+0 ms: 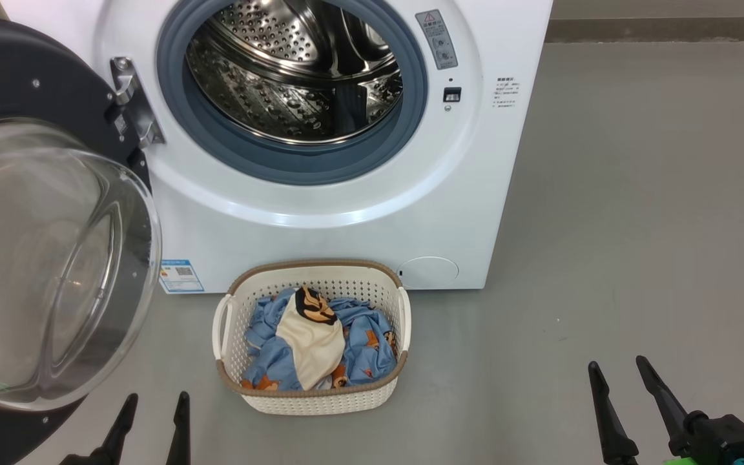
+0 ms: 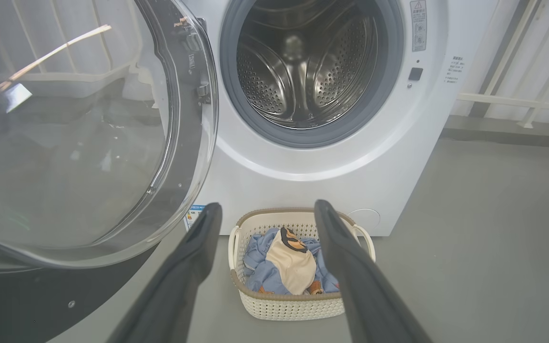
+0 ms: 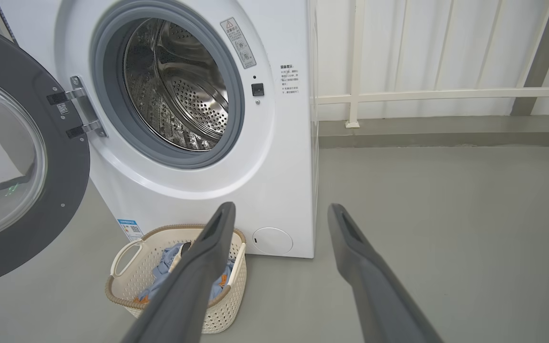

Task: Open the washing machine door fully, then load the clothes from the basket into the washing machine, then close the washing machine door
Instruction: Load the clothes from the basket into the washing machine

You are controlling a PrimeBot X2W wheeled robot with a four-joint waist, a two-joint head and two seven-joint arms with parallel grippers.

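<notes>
The washing machine (image 1: 320,213) stands ahead with its steel drum (image 1: 294,71) bare. The washing machine door (image 1: 36,258) hangs swung out to the left, its glass bowl facing me. On the floor before the machine sits the basket (image 1: 312,394), holding the clothes (image 1: 310,342): blue bear-print garments under a cream piece. My left gripper (image 1: 155,403) is open up in the air, seen in the head view left of the basket, below the door. My right gripper (image 1: 619,368) is open at the lower right, well clear of the basket. In the left wrist view the basket (image 2: 293,307) lies between my open fingers (image 2: 193,257).
Grey floor (image 1: 637,226) stretches to the right of the machine. A white railing (image 3: 446,95) and pale wall panels stand behind it. The open door (image 2: 65,143) juts into the space on the left side.
</notes>
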